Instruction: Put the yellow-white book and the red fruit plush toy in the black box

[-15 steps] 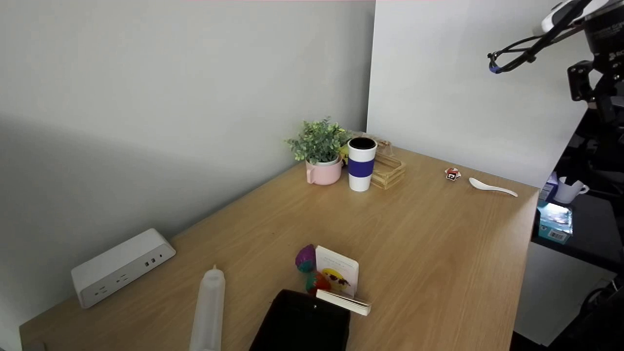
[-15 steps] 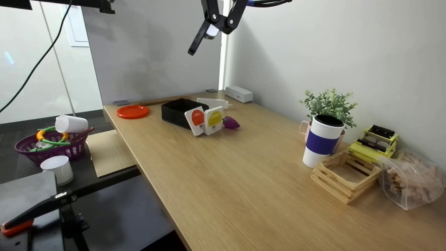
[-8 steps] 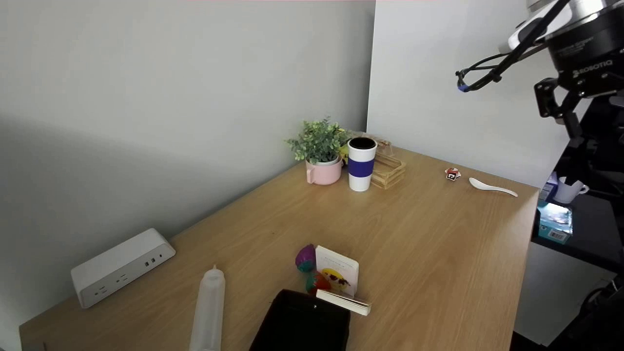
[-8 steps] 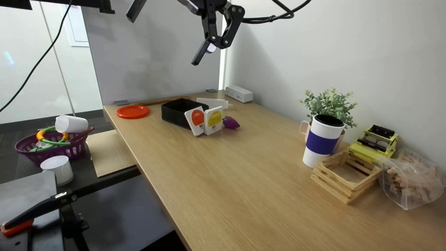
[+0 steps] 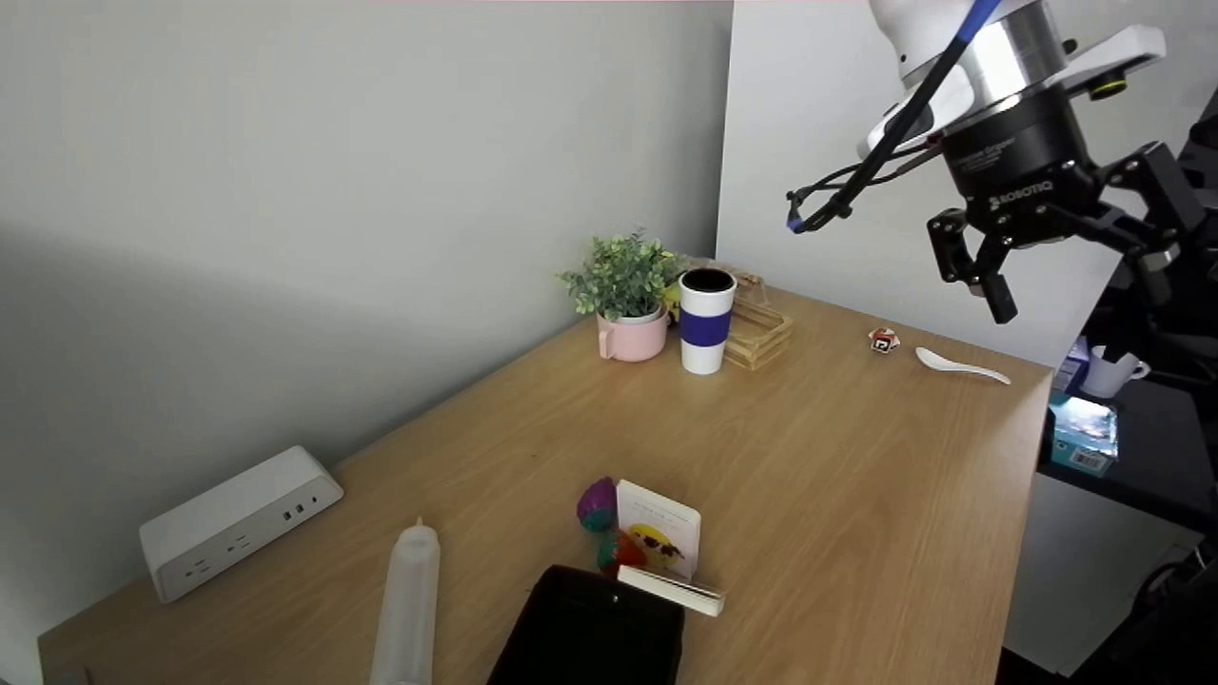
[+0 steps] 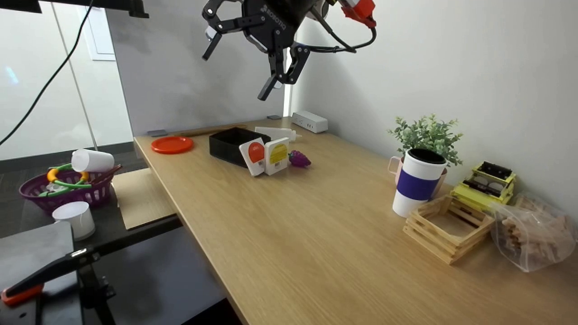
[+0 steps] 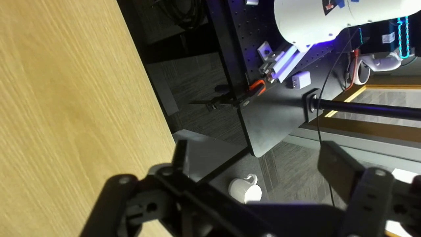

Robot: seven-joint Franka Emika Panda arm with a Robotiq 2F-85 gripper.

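We see the gripper [image 5: 1078,295] spread wide and empty, upper right in an exterior view.
There, at lower centre, the yellow-white book [image 5: 666,521] stands beside the red fruit plush toy [image 5: 625,550], both outside the black box [image 5: 590,633]. In an exterior view, a purple fruit toy [image 6: 299,159] sits mid-frame, just right of that book. In the wrist view, we find tabletop [image 7: 75,98] filling the left.

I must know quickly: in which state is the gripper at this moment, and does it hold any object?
Gripper: open, jaws spread wide apart, holding nothing.
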